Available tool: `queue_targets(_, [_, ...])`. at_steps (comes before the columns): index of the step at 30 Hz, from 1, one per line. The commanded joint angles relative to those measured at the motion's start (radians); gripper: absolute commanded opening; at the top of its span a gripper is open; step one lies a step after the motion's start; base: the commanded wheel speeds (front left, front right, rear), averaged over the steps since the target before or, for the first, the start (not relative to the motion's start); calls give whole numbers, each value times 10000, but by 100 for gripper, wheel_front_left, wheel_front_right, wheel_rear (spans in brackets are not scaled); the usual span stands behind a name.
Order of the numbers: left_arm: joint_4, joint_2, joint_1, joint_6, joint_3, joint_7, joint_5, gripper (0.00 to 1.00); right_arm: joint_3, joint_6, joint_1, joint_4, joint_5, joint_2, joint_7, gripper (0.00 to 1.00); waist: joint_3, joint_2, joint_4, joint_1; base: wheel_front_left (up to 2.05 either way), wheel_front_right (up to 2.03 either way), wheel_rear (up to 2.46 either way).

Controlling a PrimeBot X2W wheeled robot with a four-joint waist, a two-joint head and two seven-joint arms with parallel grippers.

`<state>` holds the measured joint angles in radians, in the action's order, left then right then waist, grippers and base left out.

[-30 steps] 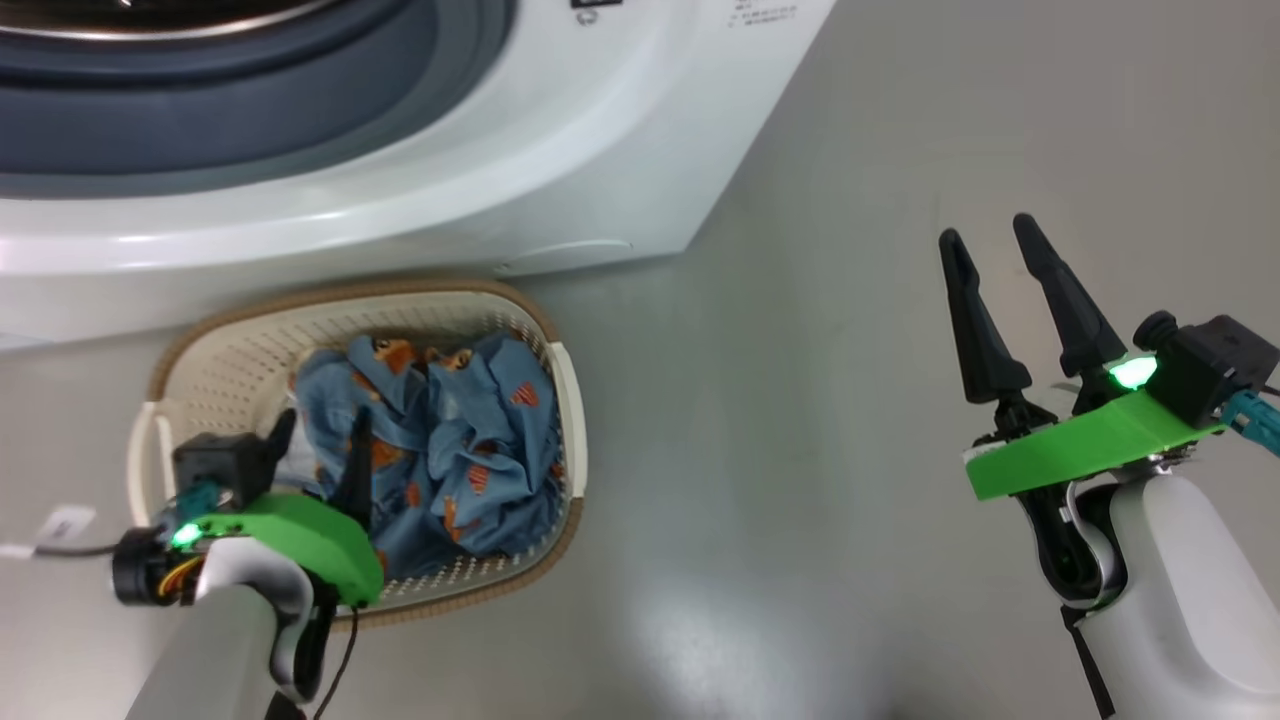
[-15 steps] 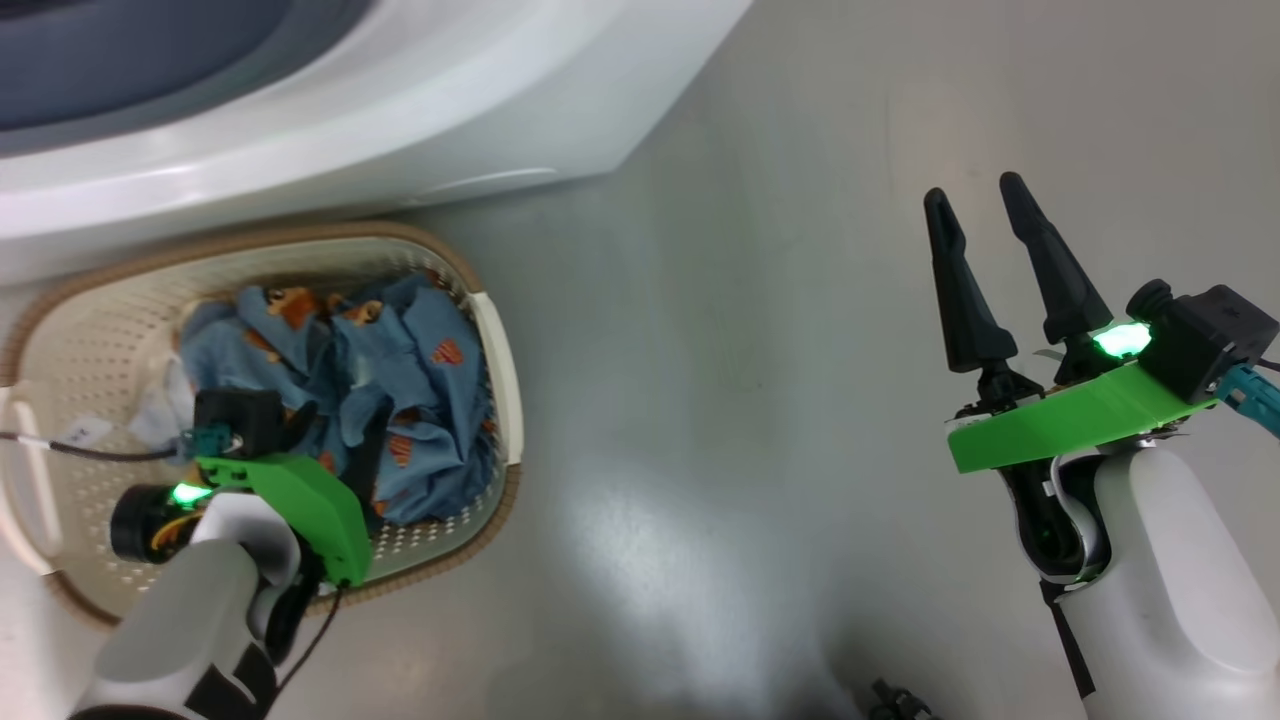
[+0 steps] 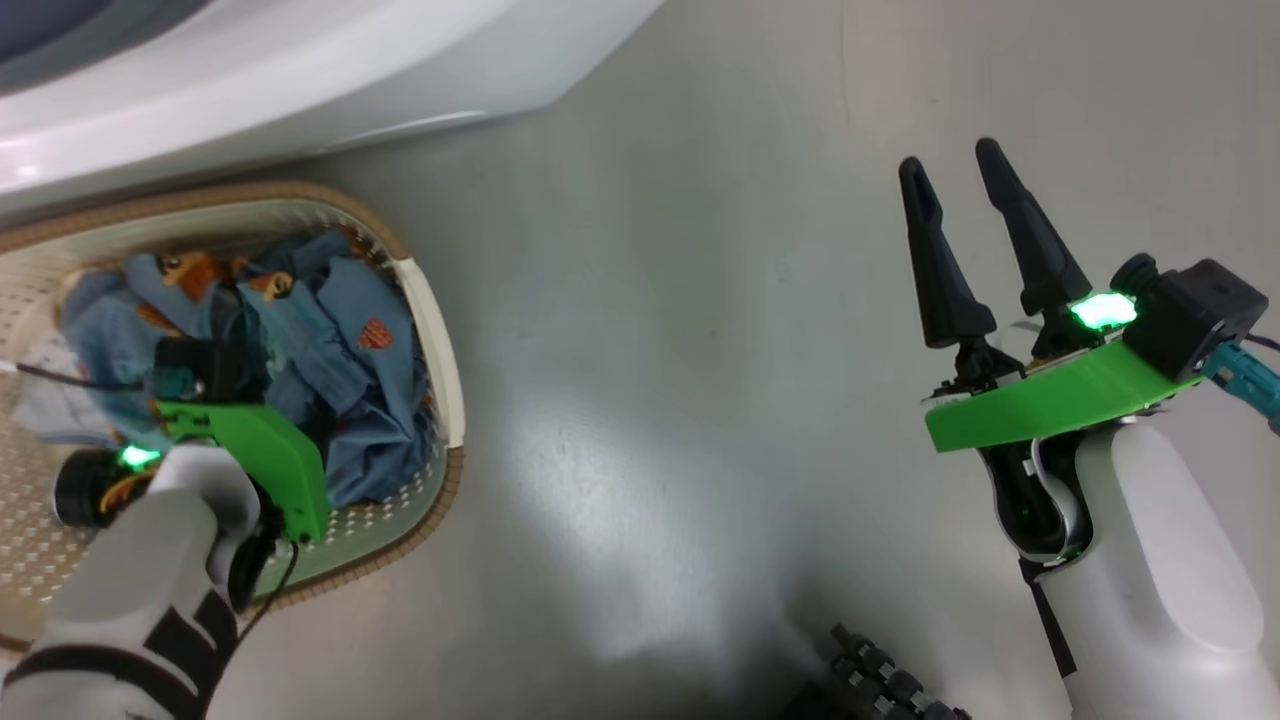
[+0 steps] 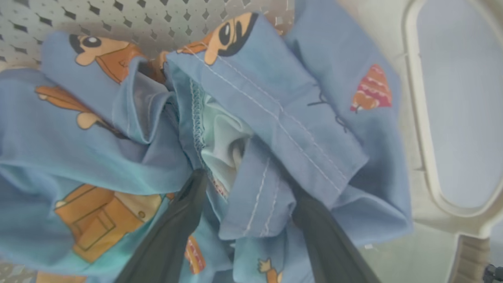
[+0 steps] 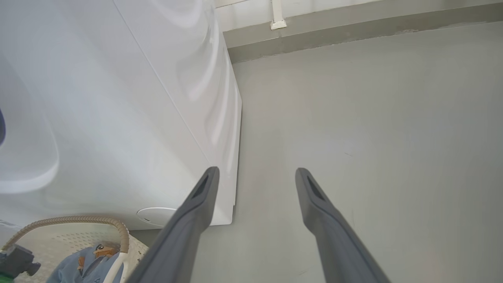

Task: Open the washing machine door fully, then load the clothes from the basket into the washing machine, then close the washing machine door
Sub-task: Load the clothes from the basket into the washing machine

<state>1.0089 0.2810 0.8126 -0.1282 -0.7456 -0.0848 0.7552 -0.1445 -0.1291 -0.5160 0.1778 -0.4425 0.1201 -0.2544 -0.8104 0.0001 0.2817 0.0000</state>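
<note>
The cream basket (image 3: 436,330) stands on the floor against the white washing machine (image 3: 300,60). Blue clothes (image 3: 330,350) with orange figures are piled in it. My left gripper (image 3: 250,380) reaches down into the pile. In the left wrist view my left gripper (image 4: 247,184) is open, its tips pushed into the clothes (image 4: 275,98) with a fold of fabric between the fingers. My right gripper (image 3: 949,157) hangs open over bare floor, well right of the basket. In the right wrist view my right gripper (image 5: 256,171) points past the machine's corner (image 5: 118,98). The washing machine door is almost out of view.
Grey floor (image 3: 650,350) stretches between the basket and my right arm. A dark ribbed part (image 3: 880,680) sits at the bottom edge. In the right wrist view a wall base (image 5: 353,31) runs behind the machine, and the basket rim (image 5: 78,220) shows at lower left.
The head camera has swung, sliding machine and basket up and left in the picture. My left gripper has sunk deeper into the clothes. Both grippers stay open.
</note>
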Motion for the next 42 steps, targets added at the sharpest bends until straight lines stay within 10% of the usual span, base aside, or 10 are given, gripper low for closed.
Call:
queue_targets(1, [29,283,177,-24,48,105,250,100,-171,-16,130,-247,-87,-22,-74,100,-287,-1,197,0,0,0,0])
queue_targets(15, [1506,-140,1138,-24,-482,1124,1371,100,-274,-16,-71,-231,-51,-44,-74,100,-600,-1,328,0,0,0,0])
queue_targets(17, [1530,-190,1117,-25,-606,1206,1464,6,-278,-16,-83,-207,-51,-38,-74,100,-554,-1,314,0,0,0,0])
queue_targets(18, [1499,-201,1094,-25,-655,1238,1538,0,-281,-16,-89,-196,-54,-34,-74,100,-529,-1,306,0,0,0,0])
queue_targets(42, [-819,555,-698,-25,-1651,-1390,3747,0,-366,-16,295,101,-100,130,-74,100,1987,-1,-517,0,0,0,0])
